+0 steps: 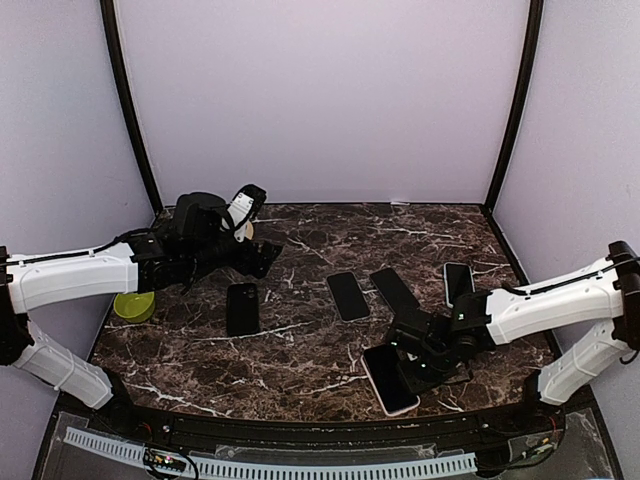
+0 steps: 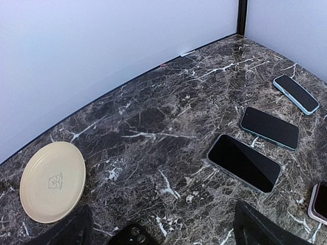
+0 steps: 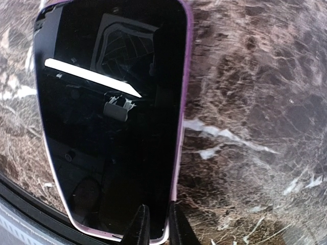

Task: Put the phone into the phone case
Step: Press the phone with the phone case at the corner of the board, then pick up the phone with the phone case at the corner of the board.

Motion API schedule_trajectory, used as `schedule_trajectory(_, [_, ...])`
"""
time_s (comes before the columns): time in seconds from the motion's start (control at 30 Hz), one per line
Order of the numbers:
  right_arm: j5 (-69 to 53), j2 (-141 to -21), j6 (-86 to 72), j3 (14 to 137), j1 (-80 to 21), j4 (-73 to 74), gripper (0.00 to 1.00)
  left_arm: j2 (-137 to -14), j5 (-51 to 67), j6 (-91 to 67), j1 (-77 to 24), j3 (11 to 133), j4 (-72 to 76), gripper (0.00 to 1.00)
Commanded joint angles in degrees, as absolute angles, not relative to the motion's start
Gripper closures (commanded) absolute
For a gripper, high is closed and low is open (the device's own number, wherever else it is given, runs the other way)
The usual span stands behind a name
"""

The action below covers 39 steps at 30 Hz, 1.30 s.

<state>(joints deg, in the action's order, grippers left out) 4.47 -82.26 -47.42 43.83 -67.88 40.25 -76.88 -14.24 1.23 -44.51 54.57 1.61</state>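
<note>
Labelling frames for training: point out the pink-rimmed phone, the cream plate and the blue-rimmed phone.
pink-rimmed phone point(image 3: 112, 127), right wrist view, screen centre.
cream plate point(image 2: 52, 181), left wrist view, its middle.
blue-rimmed phone point(image 2: 296, 94), left wrist view, screen centre.

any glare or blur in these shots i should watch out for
right wrist view: the phone screen mirrors a bright light strip and the rig, and the marble table beside it looks soft; left wrist view: sharp and evenly lit, the plate crisp; top external view: flat light, only faint shadows.

the dark marble table bears a yellow plate, a pink-edged phone and four other phones
</note>
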Motion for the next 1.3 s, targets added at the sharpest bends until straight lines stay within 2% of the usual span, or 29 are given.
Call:
schedule_trajectory(0.0, [2.21,-83.89,-48.43,39.77,-68.35,40.76,0.88,-75.14,-14.76,2.17,-44.14,53.87,2.21,0.02])
schedule_trajectory(0.13, [1.06,-85.30,-48.74,38.08,-69.54,40.91,0.89,-74.32,-14.52,2.44,-44.18,53.57,2.65,0.02])
schedule_trajectory(0.27, [4.73,-86.85,-47.57,41.59,-69.96,44.64,0.88,-75.19,-15.50,3.14,-44.16,53.51,2.85,0.02])
schedule_trajectory(0.33, [7.56,-86.53,-46.52,45.19,-69.81,47.43,0.84,-75.80,-15.92,3.24,-44.16,53.72,2.36,0.02])
schedule_trajectory(0.47, [12.92,-87.47,-43.49,54.47,-69.09,52.96,0.69,-75.75,-15.74,3.17,-44.17,53.79,2.28,0.02])
schedule_trajectory(0.5, [14.39,-87.99,-43.01,56.86,-69.01,54.40,0.63,-75.61,-15.78,3.12,-44.20,53.79,2.28,0.02])
schedule_trajectory(0.63, [18.34,-88.81,-41.97,63.03,-68.99,57.80,0.18,-75.12,-15.42,2.93,-44.16,53.71,2.45,0.02])
schedule_trajectory(0.7, [18.44,-88.73,-42.17,64.22,-68.91,57.33,0.02,-74.99,-15.21,2.88,-44.13,53.70,2.46,0.02])
schedule_trajectory(1.1, [14.28,-91.04,-46.44,62.84,-68.90,45.59,0.01,-75.25,-14.18,2.14,-44.16,53.78,2.20,0.02])
schedule_trajectory(1.27, [12.48,-91.35,-48.47,58.51,-68.91,42.54,0.01,-75.16,-13.85,2.08,-44.19,53.70,2.33,0.02])
